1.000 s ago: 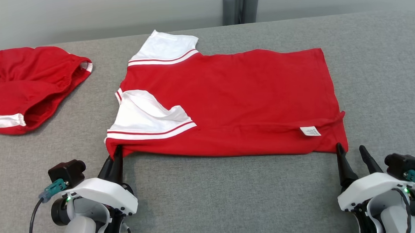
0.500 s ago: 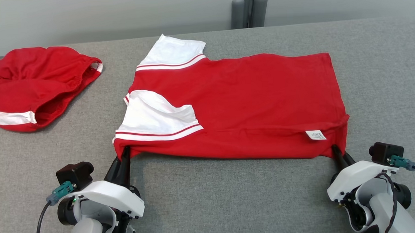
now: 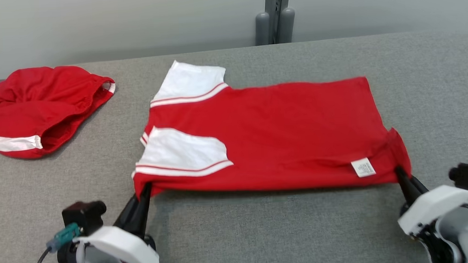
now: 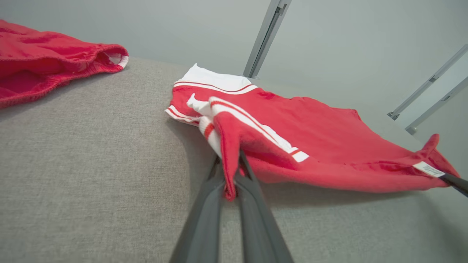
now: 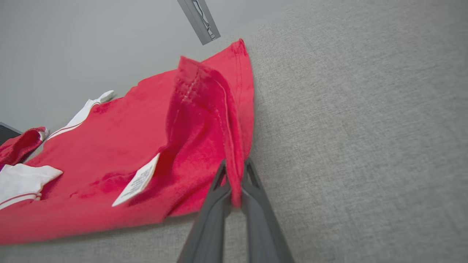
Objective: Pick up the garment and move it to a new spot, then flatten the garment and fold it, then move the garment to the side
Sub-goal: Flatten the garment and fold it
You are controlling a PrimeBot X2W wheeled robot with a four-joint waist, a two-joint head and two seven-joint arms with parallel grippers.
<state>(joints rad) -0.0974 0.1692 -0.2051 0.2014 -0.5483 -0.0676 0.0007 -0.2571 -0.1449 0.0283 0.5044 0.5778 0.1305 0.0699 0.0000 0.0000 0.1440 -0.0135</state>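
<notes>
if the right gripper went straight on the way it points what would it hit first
The red shirt: the right gripper is shut on its near corner, so going on would push into the bunched cloth just ahead. Past that seems to be grey tabletop, though depth is unclear.

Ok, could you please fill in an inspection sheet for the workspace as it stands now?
Surface: grey cloth-covered table, flat.
Job's things: red shirt with white sleeves, spread out, its near edge raised at both corners; white label by the right corner.
Clutter: red shorts, crumpled, far left, apart from the shirt.
Grippers: left gripper shut on the shirt's near left corner; right gripper shut on its near right corner.
Cables: dark cable hanging from the left wrist, off the shirt.
Surroundings: plain grey wall; grey post behind the table.
</notes>
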